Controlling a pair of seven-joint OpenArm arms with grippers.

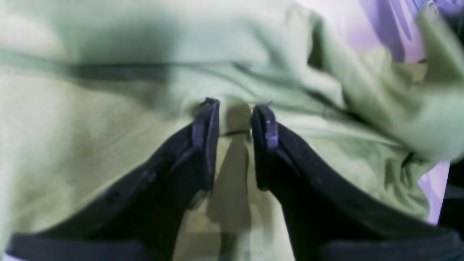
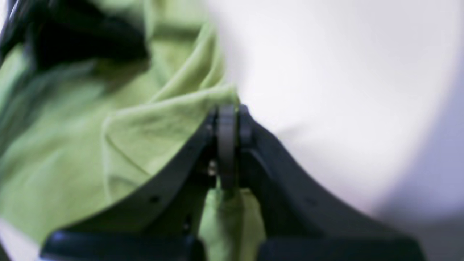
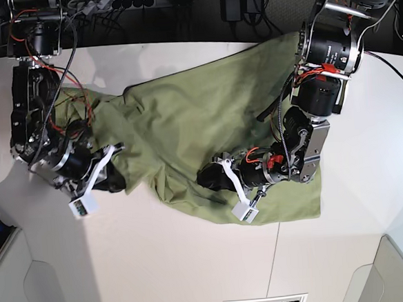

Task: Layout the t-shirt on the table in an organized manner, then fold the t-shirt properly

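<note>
Right gripper (image 2: 227,145): jaws pressed together on an edge of the t-shirt (image 3: 206,116); a pinch of olive cloth shows between the pads in the right wrist view and trails out below them. In the base view this gripper sits at the shirt's crumpled end.

Left gripper (image 1: 235,123): jaws stand partly apart over the cloth, pads down against it with a strip of fabric visible in the gap. Cannot tell whether any fold is actually caught.

Shirt lies rumpled and slanted across the table (image 3: 195,262), one end bunched by the right arm, the other spread flatter under the left arm. Not yet laid out.

Handling, as a judgement: light, limp, wrinkly cloth; it will sag and drag, not slide as a sheet. Best held at hems, corners or shoulder seams, with both grips pulled apart to take out the slack. A single-layer pinch may slip.

Surface: smooth white tabletop with a thin seam (image 3: 279,246), plenty of bare area near the front. Beyond the far edge, dark floor and cables (image 3: 108,4).
</note>
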